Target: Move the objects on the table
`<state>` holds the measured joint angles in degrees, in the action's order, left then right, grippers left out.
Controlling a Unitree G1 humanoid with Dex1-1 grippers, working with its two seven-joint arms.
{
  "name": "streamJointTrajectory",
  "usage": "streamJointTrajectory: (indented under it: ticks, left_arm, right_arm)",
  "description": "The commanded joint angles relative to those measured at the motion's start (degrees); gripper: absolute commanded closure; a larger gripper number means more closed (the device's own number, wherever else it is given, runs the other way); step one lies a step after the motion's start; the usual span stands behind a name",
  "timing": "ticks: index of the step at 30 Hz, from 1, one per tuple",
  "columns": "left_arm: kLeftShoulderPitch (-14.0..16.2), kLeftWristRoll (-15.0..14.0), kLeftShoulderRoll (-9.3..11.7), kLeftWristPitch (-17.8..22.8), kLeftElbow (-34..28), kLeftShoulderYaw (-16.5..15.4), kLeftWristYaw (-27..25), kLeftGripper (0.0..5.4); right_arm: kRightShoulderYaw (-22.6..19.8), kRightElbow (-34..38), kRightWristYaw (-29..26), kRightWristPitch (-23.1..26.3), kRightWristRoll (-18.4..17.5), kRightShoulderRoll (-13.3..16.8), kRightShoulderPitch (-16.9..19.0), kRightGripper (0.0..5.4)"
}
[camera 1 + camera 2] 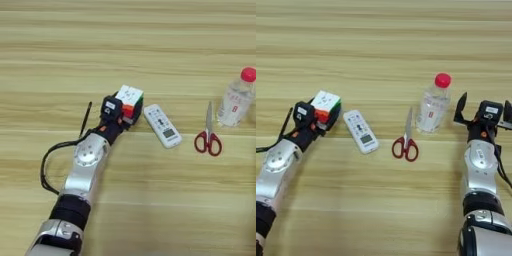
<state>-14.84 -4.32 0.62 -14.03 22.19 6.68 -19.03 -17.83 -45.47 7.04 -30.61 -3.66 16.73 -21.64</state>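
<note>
My left gripper (126, 111) is shut on the multicoloured puzzle cube (130, 95), with a black finger on either side of it, left of the table's middle. A thin black pen (86, 119) lies just left of that wrist. Right of the cube a white remote control (162, 126) lies at a slant, then red-handled scissors (406, 140) with blades pointing away. The clear bottle with a red cap (433, 104) stands upright beyond the scissors. My right gripper (486, 100) is open, a short way right of the bottle and apart from it.
The table (125, 40) of light striped wood fills the view. A black cable (46, 165) loops out from my left forearm over the wood near the front left.
</note>
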Motion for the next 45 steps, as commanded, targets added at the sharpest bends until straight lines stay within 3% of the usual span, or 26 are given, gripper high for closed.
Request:
streamJointTrajectory:
  ticks: [1, 5, 9, 24, 25, 45]
  left_arm:
    - [-1.0, -0.7, -1.9, 2.2, -1.2, 2.2, -2.2, 2.13]
    - [-2.1, 0.0, -4.0, 1.6, 4.4, 4.2, -4.0, 2.13]
    - [-3.0, 0.3, -4.5, 0.3, 8.5, 4.5, -4.9, 2.13]
    - [-3.3, 0.9, -5.1, -2.1, 12.8, 5.4, -5.1, 2.13]
    - [-3.3, 0.9, -5.1, -2.1, 12.9, 5.3, -5.1, 1.77]
    - [-3.6, 1.3, -5.1, -2.5, 13.6, 4.9, -4.8, 0.04]
  right_arm:
    - [0.0, -0.6, -0.2, -0.4, -0.4, 0.1, -1.1, 0.00]
    - [0.1, -1.0, -0.3, -0.5, -0.3, 0.0, -1.3, 0.00]
    - [0.2, -1.1, -0.2, -0.6, -0.3, -0.1, -1.4, 0.00]
    - [0.2, -1.2, -0.2, -0.6, -0.4, -0.3, -1.5, 0.00]
    - [0.2, -1.2, -0.2, -0.6, -0.4, -0.3, -1.5, 0.00]
    - [0.5, -1.5, -0.3, -0.5, -0.4, -0.3, -1.6, 0.00]
